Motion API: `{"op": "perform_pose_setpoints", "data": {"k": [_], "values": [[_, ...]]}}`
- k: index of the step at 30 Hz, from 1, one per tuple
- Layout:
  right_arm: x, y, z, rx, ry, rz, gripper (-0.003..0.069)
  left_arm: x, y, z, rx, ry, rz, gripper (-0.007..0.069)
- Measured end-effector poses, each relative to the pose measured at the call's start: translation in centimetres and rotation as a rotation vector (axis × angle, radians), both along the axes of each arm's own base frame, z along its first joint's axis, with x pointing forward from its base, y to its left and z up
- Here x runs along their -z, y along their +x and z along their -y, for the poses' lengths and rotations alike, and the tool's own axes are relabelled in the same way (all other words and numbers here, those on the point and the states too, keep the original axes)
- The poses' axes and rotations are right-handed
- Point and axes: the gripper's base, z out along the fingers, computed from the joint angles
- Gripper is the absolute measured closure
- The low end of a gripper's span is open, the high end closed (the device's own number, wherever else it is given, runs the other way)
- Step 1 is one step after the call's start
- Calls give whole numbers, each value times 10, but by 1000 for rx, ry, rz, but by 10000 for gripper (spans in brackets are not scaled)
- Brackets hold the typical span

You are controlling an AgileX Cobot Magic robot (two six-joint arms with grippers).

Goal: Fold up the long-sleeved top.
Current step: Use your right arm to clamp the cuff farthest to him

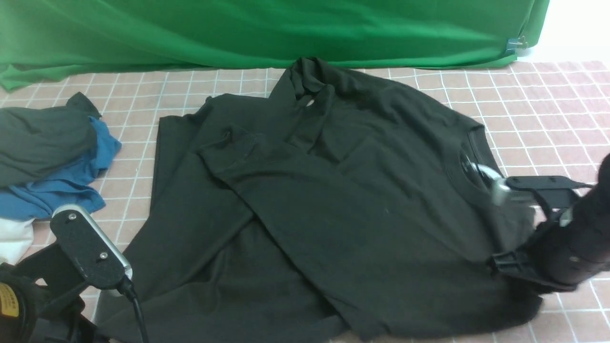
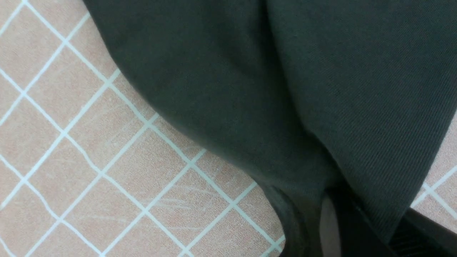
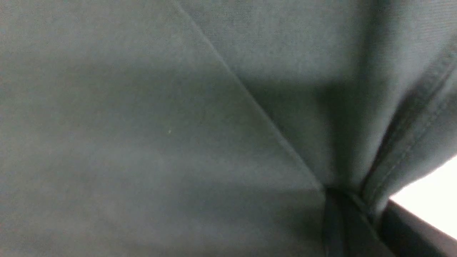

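The long-sleeved top is black and lies spread over the pink checked table, one sleeve folded across its body and the neckline to the right. My left arm is at the near left corner of the top. In the left wrist view the left gripper is shut on a pinched-up edge of the top. My right gripper is at the near right, below the neckline. Its wrist view shows the right gripper shut on gathered cloth of the top beside a stitched seam.
A dark grey-green garment lies over a blue garment and something white at the left edge. A green backdrop hangs along the back, held by a clip.
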Motion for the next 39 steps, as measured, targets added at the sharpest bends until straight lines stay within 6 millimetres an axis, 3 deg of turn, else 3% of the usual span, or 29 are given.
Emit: {"op": "perform_pose_setpoints", "data": {"k": [3, 7, 16, 18, 21, 22, 23, 25, 27, 30, 31, 32, 33, 34, 38, 39], "values": [[-22, -19, 11, 12, -95, -49, 598, 1, -3, 0, -1, 5, -36, 592], [-34, -35, 18, 29, -149, -103, 598, 3, -9, -2, -3, 18, -103, 592], [-15, -66, 24, 37, -184, -262, 564, -2, -19, 0, -8, -27, -121, 592], [-13, -69, 25, 33, -192, -276, 479, -3, -21, -1, -8, -29, -120, 592], [-13, -70, 26, 12, -203, -284, 281, -3, -23, -1, -7, -28, -126, 592], [-13, -69, 26, 10, -202, -283, 268, -3, -23, -1, -7, -27, -127, 592], [-15, -69, 26, -12, -200, -281, 162, -3, -24, -1, -7, -25, -136, 592], [-21, -67, 26, -24, -196, -260, 106, -3, -24, -1, -7, -25, -137, 592], [-33, -63, 25, -23, -184, -196, 103, -3, -24, -1, -7, -24, -140, 592], [-61, -55, 24, -13, -156, -44, 157, -3, -26, -1, -10, -27, -158, 567], [-61, -55, 24, -13, -156, -41, 161, -3, -26, -1, -10, -26, -159, 567], [-81, -50, 22, -5, -130, 76, 198, -3, -27, -2, -10, -23, -171, 526], [-83, -50, 22, -4, -127, 89, 207, -3, -27, -2, -10, -23, -171, 519], [-101, -48, 21, -4, -103, 180, 237, -3, -27, -2, -9, -22, -176, 461], [-134, -54, 19, -5, -42, 343, 306, -3, -28, -2, -10, -21, -179, 247], [-134, -55, 19, -6, -39, 346, 306, -3, -28, -2, -10, -21, -179, 247]]}}
